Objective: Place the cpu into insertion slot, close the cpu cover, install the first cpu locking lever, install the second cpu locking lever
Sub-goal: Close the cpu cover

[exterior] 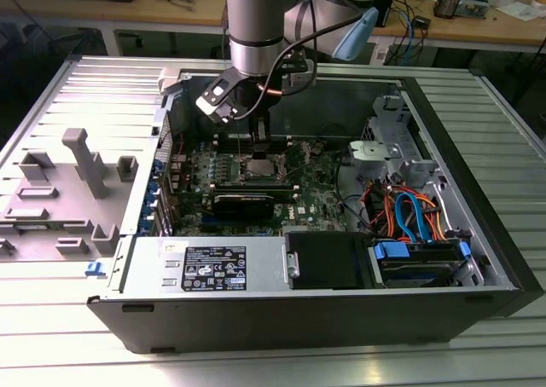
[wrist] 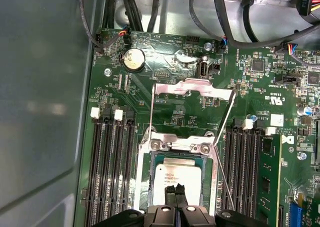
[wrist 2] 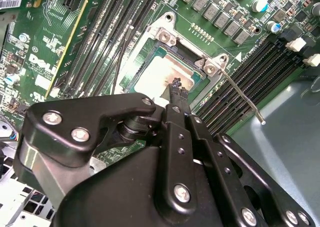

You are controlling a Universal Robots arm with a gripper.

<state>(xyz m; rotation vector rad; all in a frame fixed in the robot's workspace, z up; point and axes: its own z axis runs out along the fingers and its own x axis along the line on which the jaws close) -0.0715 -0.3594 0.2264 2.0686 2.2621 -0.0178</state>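
Ribbed metal desk [exterior: 51,336], open computer case [exterior: 341,314]. Hand [wrist: 175,189] narrow, tips together, holding nothing. Cpu [wrist: 172,173] right under tips, lying in insertion slot [wrist: 146,167]. Cpu cover [wrist: 192,88] open, beyond tips. Judgement: keep chip flat, avoid sideways push.

The cpu [wrist: 172,174] looks dull silvery metal, the cpu cover [wrist: 192,88] shinier metal.

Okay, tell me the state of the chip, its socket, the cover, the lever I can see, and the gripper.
cpu: lying flat in the insertion slot.
insertion slot: filled, not covered.
cpu cover: open, tilted up off the slot.
locking lever: unlatched, standing free.
gripper: shut, tips over the cpu.
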